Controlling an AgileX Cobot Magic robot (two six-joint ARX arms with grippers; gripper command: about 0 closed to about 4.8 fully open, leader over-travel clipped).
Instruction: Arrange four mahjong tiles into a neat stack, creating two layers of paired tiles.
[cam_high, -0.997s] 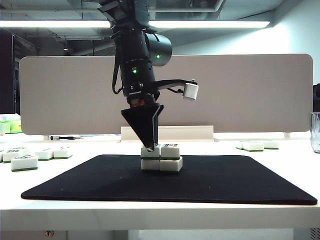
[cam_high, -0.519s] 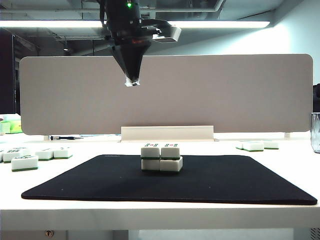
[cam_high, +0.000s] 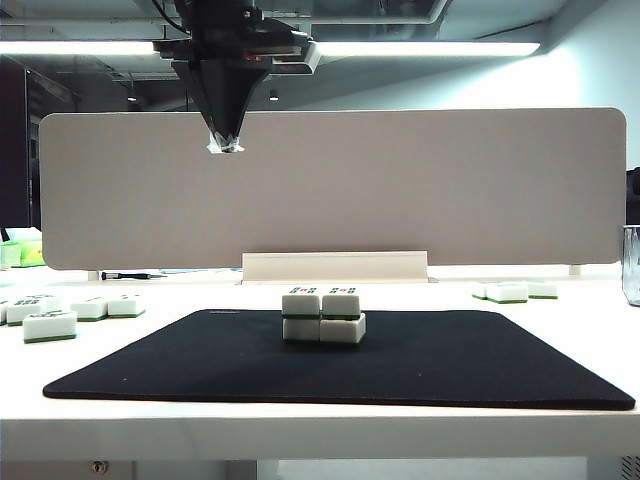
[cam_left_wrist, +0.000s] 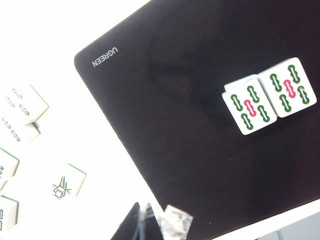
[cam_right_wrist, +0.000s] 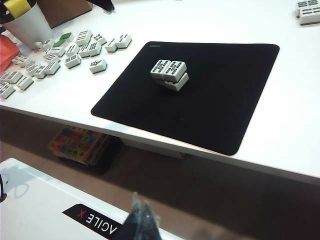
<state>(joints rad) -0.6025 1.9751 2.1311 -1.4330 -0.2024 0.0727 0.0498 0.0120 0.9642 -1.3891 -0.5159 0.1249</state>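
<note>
Stack: the stack (cam_high: 323, 315) stands near the middle of the black mat (cam_high: 200, 360), two tiles wide and two high, four tiles counted; green bands show between the white layers.
Top faces: in the left wrist view the two upper tiles (cam_left_wrist: 268, 96) lie side by side and touching, each printed with green and red marks; the lower pair is mostly hidden beneath them.
Left gripper: the left gripper (cam_high: 225, 146) hangs high above the mat, to the left of the stack in the exterior view, fingers pressed together and holding nothing.
Right gripper: the right gripper (cam_right_wrist: 141, 220) sits off the table's near edge, well apart from the stack; its dark tips appear drawn together with nothing between them.
Loose tiles, left: a scatter of spare tiles (cam_right_wrist: 60, 55) lies on the white table (cam_right_wrist: 280, 135) beside the mat; too many overlap for a firm count.
Loose tiles, right: a few more tiles (cam_high: 512, 291) lie beyond the mat's far right corner.
Backdrop: a grey-beige partition panel (cam_high: 450, 180) stands behind the table.
Obstructions: nothing stands between the left gripper and the stack.
</note>
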